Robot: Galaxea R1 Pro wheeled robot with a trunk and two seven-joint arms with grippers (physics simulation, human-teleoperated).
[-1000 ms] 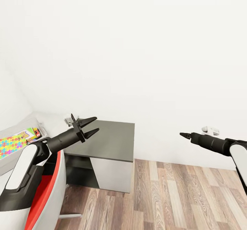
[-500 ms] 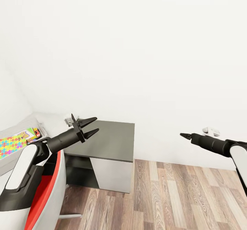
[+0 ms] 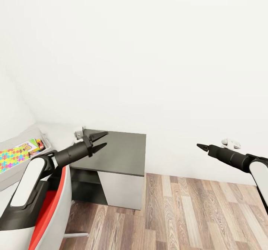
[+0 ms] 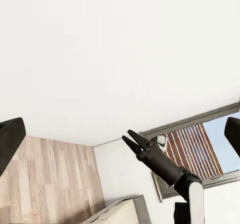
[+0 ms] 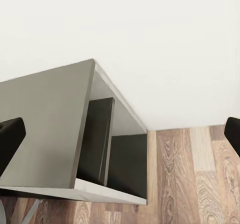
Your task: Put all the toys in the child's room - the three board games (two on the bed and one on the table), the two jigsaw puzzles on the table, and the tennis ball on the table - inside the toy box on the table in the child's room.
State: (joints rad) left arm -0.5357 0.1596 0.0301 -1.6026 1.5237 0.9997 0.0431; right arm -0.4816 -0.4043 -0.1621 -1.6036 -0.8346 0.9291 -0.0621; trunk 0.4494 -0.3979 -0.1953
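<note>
Jigsaw puzzle (image 3: 14,156), multicoloured, lies flat at far left inside the grey toy box (image 3: 22,135), a board game (image 3: 38,144) just beside it. Left gripper (image 3: 101,140) hangs over the dark cabinet (image 3: 119,153), fingers spread, empty. Right gripper (image 3: 201,147) hangs above the wood floor (image 3: 186,212); its fingers are spread.

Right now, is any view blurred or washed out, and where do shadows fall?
Head view: sharp, but the white wall is evenly bright and featureless; soft shadow lies under the dark grey cabinet. Right wrist view: crisp wood grain, and the cabinet's open shelf is dark inside. Left wrist view: the right end effector is sharp against the pale wall.
</note>
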